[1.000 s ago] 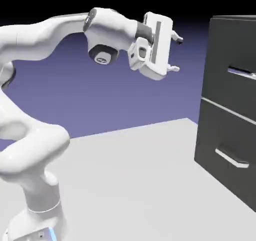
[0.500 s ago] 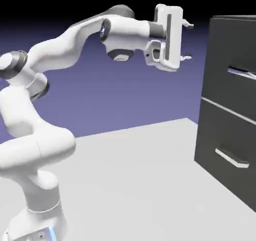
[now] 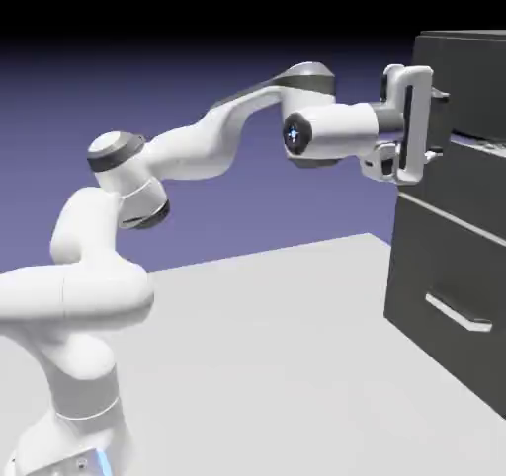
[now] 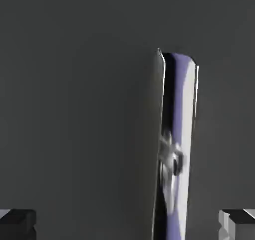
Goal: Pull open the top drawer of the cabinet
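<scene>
"Where's the top drawer's handle point(image 4: 178, 149)?"

"On the cabinet's point(image 3: 435, 252) upper front, between the gripper's point(image 3: 438, 125) spread fingertips in the hand view, but off-centre."

"What could spoil it?"

"Closing off-centre: one finger might hit the bar first and shove it sideways. Closing too shallow, the tips could slip off when pulling."
</scene>
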{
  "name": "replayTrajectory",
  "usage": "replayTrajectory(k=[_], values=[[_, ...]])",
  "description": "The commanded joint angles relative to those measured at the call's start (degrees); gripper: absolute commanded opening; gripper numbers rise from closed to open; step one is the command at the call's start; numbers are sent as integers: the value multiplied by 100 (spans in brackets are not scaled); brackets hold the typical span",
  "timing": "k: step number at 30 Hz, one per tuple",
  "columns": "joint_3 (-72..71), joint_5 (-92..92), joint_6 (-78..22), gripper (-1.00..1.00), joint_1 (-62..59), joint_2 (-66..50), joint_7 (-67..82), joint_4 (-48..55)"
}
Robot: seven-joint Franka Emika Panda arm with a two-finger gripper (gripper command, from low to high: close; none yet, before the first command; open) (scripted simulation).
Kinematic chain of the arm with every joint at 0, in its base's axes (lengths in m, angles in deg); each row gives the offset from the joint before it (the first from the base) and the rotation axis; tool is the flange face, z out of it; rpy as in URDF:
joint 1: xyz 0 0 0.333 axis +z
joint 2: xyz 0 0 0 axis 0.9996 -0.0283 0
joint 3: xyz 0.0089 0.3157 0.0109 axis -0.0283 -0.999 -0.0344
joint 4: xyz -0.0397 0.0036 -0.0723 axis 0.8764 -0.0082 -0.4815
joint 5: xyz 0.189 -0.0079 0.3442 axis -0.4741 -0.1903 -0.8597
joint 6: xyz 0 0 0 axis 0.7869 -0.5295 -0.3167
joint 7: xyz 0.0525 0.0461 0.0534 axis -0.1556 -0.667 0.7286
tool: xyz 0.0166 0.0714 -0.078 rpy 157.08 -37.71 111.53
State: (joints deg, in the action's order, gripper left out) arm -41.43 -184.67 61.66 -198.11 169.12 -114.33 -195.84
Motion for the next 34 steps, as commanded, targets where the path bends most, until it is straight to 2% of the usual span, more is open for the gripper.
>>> replayTrajectory(k=[1, 8, 9, 32, 33, 34], values=[[-66, -142, -44, 0, -103, 45, -16, 39], [-307, -268, 362, 0, -796, 30, -194, 1123], [-307, -268, 362, -100, -796, 30, -194, 1123], [1336, 928, -1198, -100, 2186, 620, 190, -3354], [1336, 928, -1198, 100, 2186, 620, 190, -3354], [1336, 928, -1198, 100, 2186, 620, 190, -3354]])
